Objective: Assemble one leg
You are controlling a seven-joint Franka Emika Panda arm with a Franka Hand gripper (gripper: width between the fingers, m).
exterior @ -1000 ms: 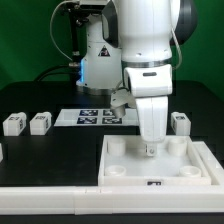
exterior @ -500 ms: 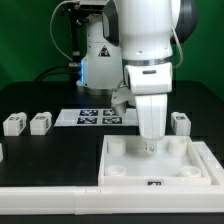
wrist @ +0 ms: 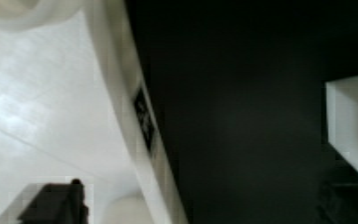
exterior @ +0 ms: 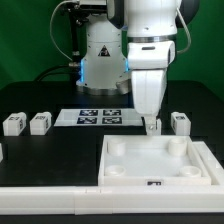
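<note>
My gripper hangs over the far wall of the large white tray panel. It is open and holds nothing. In the wrist view the gripper has its two dark fingertips wide apart. One is over the panel, the other over the black table. A leg, a small white tagged block, stands on the table just past the gripper toward the exterior view's right. A white block, apparently a leg, shows at the edge of the wrist view.
Two more legs stand at the exterior view's left. The marker board lies behind the panel. A long white bar runs along the front. The robot's base stands at the back.
My gripper has risen out of the panel's inside. It has moved back to above the panel's far wall. The legs and the panel have not moved.
</note>
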